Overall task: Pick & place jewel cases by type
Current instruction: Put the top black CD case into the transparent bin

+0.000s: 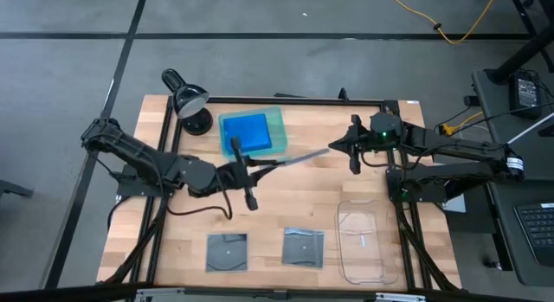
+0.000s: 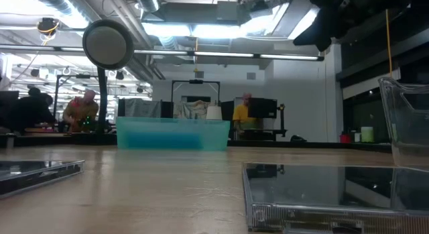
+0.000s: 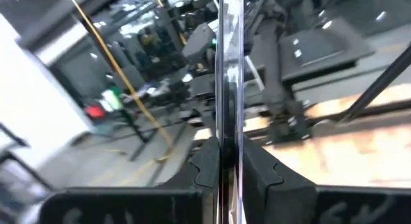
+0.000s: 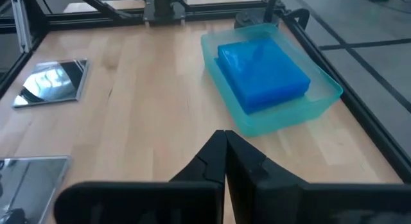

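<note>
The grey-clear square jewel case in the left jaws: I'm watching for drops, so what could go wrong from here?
1. The grey-clear square jewel case is pinched by one edge only in the left gripper, held up off the table; it could pivot or slip.
2. It points toward the shut right gripper; they could bump.

The wooden table point(image 1: 286, 207) bears a green tray point(image 1: 275, 127), clear tray point(image 1: 362, 241), lamp point(image 1: 195, 112), two grey cases point(image 1: 228, 252).

Bright blue jewel cases point(image 1: 248, 131) in translucent green tray point(image 1: 279, 127); grey-clear cases point(image 1: 228, 252) on pale wood table point(image 1: 286, 198).
</note>
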{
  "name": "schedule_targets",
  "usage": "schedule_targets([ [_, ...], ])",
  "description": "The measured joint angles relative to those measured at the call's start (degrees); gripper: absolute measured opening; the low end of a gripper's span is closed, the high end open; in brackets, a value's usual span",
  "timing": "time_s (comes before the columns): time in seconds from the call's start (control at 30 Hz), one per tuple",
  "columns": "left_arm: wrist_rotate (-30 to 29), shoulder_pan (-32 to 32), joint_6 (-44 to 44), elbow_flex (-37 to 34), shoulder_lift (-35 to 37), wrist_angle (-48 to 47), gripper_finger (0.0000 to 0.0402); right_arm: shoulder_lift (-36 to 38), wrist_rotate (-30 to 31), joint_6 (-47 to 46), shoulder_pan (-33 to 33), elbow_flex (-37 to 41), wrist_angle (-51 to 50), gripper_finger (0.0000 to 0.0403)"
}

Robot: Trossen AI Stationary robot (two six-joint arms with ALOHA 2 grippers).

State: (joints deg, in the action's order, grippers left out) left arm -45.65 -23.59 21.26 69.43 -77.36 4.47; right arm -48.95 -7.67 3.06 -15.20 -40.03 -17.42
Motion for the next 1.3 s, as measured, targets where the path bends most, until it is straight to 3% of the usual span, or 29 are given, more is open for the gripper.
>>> schedule_targets([
  [0.37,-16.41,-7.02,23.69,0.02,0.0,2.3,0.0025,-0.02,0.03,-1.58,0.0,0.0,-0.01,0.0009],
  [0.7,-20.03,-9.7,52.47,0.02,-0.48,10.95,0.0023,-0.02,0.51,-1.98,0.0,0.0,-0.01,0.001],
  [1.03,-19.69,-9.52,52.02,0.02,-0.55,10.75,0.0024,-0.02,0.55,-2.7,0.0,0.0,-0.04,0.001],
  [1.17,-19.87,-9.53,48.14,0.02,-0.55,10.78,0.0024,-0.02,0.55,-2.7,0.0,0.0,-0.04,0.001],
  [1.3,-21.26,-9.51,38.86,0.02,-0.57,11.21,0.0024,-0.02,0.53,-2.67,0.0,0.0,-0.04,0.001],
])
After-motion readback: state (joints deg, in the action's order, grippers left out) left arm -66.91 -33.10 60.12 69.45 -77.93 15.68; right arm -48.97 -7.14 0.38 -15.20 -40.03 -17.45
